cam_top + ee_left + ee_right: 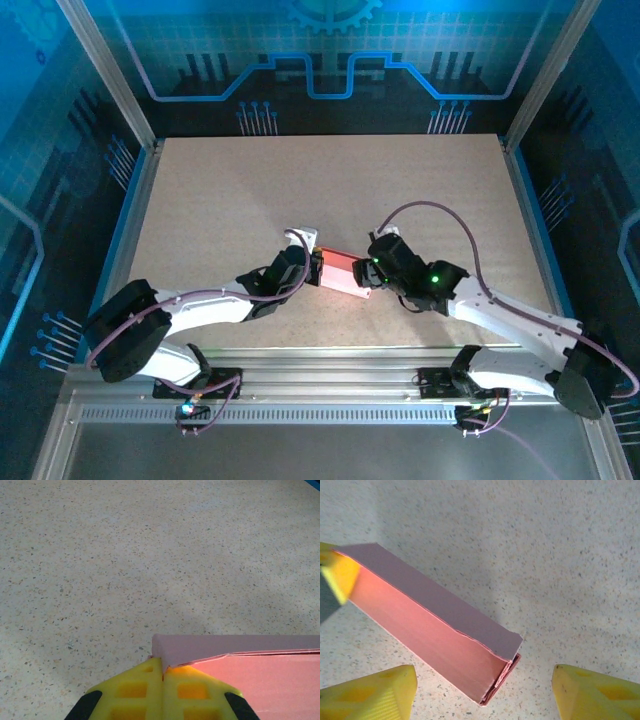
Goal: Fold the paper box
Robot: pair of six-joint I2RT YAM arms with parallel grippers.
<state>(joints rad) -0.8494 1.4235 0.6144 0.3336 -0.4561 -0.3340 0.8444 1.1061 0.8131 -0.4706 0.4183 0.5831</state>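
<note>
Closing the end flaps: paper box (343, 272) is held up above the table (220, 200) between both arms. Left gripper (162, 672) is sitting closed at its corner, pinching card. Right gripper (484, 670) is gaping empty around the unsealed end and needs to press it shut.

The pale beige, finely speckled flat surface (220, 200) is rectangular, with a metal frame (133, 215) along its sides. Near its middle, a little toward the near edge, is the long pink thin-card paper box (343, 271), well away from every side.
</note>
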